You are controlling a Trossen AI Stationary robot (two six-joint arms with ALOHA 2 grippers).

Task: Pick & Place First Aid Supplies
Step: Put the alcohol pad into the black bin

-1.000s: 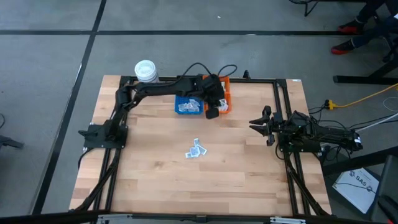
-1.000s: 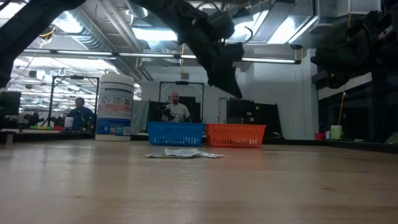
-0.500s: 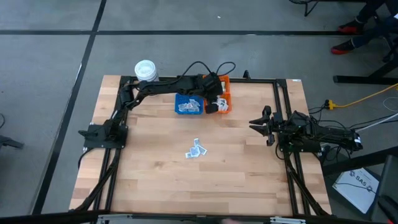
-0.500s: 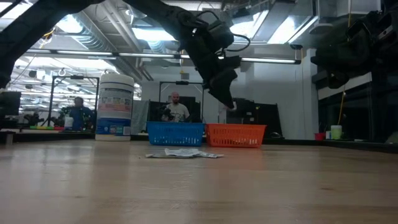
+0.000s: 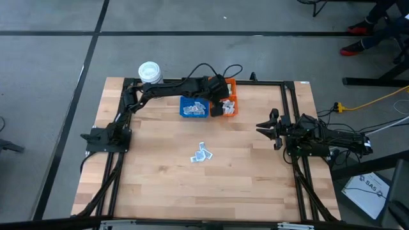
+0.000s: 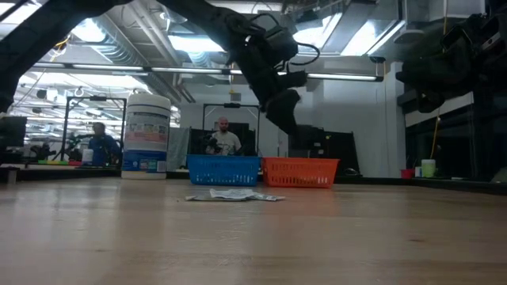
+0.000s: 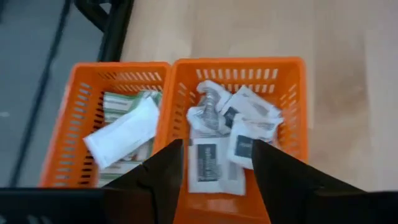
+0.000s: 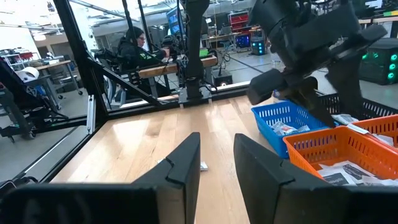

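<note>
The left gripper hung over the orange bin at the upper middle of the high view. Its fingers stood apart with nothing between them, and in the left wrist view the sachets lay heaped in the bin's right compartment just beyond them. More sachets filled the blue bin beside it, and a small cluster lay loose on the worktop near the centre. The right gripper waited at the right edge of the worktop, fingers parted and empty.

Judging by their look, the sachets are light, thin and limp, with slick wrappers, so they would likely slide or buckle under a push. The loose cluster overlaps, which risks lifting two at once. A pinch across one raised edge or corner seems the surest hold, coming down from above with the fingers narrow.
</note>
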